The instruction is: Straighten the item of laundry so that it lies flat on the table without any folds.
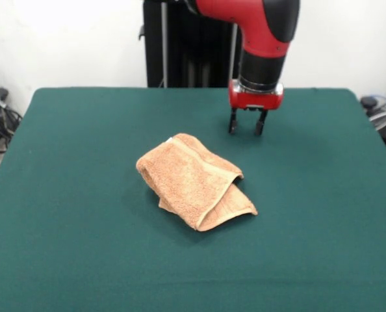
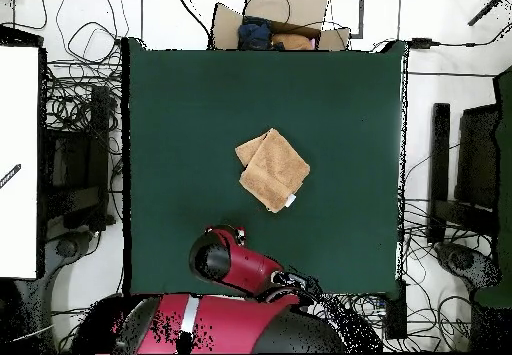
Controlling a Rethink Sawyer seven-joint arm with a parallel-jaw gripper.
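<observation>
The towel [image 1: 194,181] lay near the middle of the green tabletop [image 1: 63,195], folded over on itself into a thick, roughly oblong bundle. In the front view an upper layer was doubled across a lower one, whose corner stuck out at about 4 o'clock, with a woven border band running along the folded edge. In the overhead view the towel [image 2: 273,169] showed a smaller flap at its 10 o'clock side and a white tag [image 2: 290,201] at its 5 o'clock corner. By that evidence the cloth was not yet flat; at least one fold remained to be opened.

The gripper [image 1: 246,124] hung just above the tabletop, at about 1 o'clock from the towel in the front view and clear of it, touching nothing. Its two dark fingers [image 1: 232,122] pointed straight down with a gap between them and held nothing. In the overhead view the arm [image 2: 235,261] covered the gripper.

The spread, downward-pointing fingers appeared suited to a descent onto a cloth edge. In my judgement the protruding lower corner or the doubled top layer offered the readiest hold for drawing the fold apart.
</observation>
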